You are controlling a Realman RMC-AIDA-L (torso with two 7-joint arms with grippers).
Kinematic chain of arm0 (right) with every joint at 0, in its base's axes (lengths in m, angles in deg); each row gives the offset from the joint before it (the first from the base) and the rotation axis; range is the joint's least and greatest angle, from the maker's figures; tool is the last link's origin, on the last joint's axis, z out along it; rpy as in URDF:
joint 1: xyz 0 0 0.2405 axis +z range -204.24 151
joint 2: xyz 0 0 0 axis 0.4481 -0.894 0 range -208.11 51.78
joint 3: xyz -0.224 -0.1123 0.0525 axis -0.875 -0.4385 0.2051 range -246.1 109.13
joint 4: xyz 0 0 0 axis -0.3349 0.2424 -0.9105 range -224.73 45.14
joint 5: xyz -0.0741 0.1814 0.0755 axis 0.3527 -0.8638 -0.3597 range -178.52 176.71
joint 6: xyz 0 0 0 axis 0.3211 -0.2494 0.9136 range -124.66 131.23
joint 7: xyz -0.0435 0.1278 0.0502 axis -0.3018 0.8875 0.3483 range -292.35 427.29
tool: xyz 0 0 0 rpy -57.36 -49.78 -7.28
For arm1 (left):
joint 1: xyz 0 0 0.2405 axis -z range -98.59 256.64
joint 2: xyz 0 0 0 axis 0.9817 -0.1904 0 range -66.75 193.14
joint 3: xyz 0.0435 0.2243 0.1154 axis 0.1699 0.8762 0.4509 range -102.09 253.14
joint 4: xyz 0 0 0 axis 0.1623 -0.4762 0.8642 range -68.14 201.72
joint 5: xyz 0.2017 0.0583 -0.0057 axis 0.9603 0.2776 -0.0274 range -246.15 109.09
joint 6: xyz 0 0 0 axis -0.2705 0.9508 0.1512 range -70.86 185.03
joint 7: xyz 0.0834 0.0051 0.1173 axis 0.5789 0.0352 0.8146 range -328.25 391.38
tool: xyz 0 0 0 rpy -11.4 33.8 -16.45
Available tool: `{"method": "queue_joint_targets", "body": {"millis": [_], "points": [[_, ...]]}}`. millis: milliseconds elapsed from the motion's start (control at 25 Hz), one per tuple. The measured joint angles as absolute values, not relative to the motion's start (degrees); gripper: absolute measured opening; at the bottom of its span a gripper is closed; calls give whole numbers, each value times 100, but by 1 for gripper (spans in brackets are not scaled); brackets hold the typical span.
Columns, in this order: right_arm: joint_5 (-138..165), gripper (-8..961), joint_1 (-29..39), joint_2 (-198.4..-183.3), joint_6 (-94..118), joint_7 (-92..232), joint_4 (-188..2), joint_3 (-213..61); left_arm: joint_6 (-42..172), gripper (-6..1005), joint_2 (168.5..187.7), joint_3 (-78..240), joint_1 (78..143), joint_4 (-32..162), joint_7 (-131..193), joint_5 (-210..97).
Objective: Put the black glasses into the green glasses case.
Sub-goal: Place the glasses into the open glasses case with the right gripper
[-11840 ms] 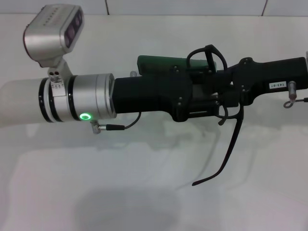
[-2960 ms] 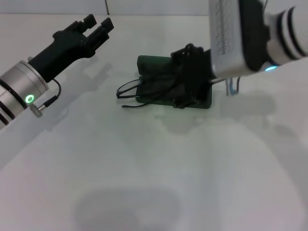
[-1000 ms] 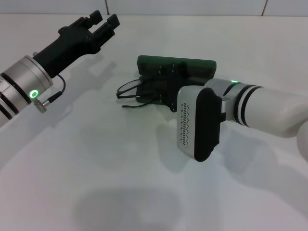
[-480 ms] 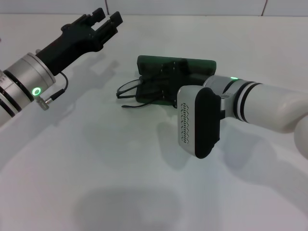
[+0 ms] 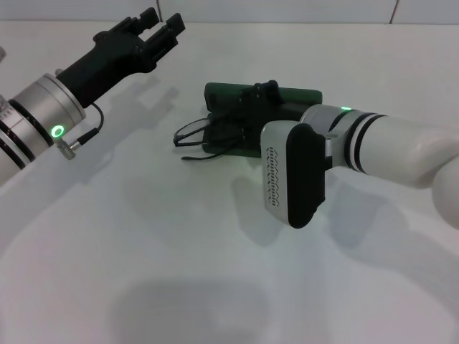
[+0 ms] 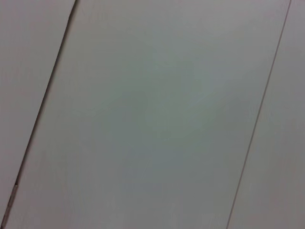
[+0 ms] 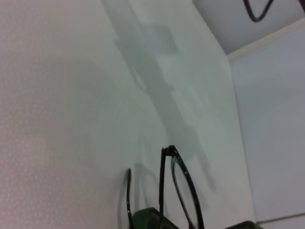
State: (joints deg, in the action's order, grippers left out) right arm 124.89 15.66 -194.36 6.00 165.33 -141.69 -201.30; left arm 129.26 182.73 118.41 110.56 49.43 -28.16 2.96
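Dark green oblong hard glasses case [image 5: 287, 97] sits mid-table on the white table [image 5: 179, 272]. Thin black wire-frame glasses [image 5: 197, 134] lie partly in it, lenses sticking out its left end. Right gripper [image 5: 259, 97] over the case; left gripper [image 5: 158, 25] well apart, far left.

Overall light: bright, even, diffuse, from overhead.
Shadows: soft-edged grey patches on the matte white tabletop [image 5: 179, 236]; one under the raised black left gripper [image 5: 159, 31], one beneath the white right arm's camera housing [image 5: 292, 175].
Glare: faint sheen on the dark green oblong glasses case [image 5: 294, 97].
Head view focus: sharp across the centre.
Left wrist view: flat pale panels, low contrast, slightly soft.
Right wrist view: thin black wire-frame glasses [image 7: 183, 183] crisp; broad blurred shadow stretches over the tabletop toward the wall.
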Motion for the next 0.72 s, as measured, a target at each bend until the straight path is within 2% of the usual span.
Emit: {"method": "queue_joint_targets", "body": {"millis": [720], "points": [[12424,288,1723,-19435,671,16555,-14085,-20322,12897,626,18264,11841,11067,4930,-2811,294]]}}
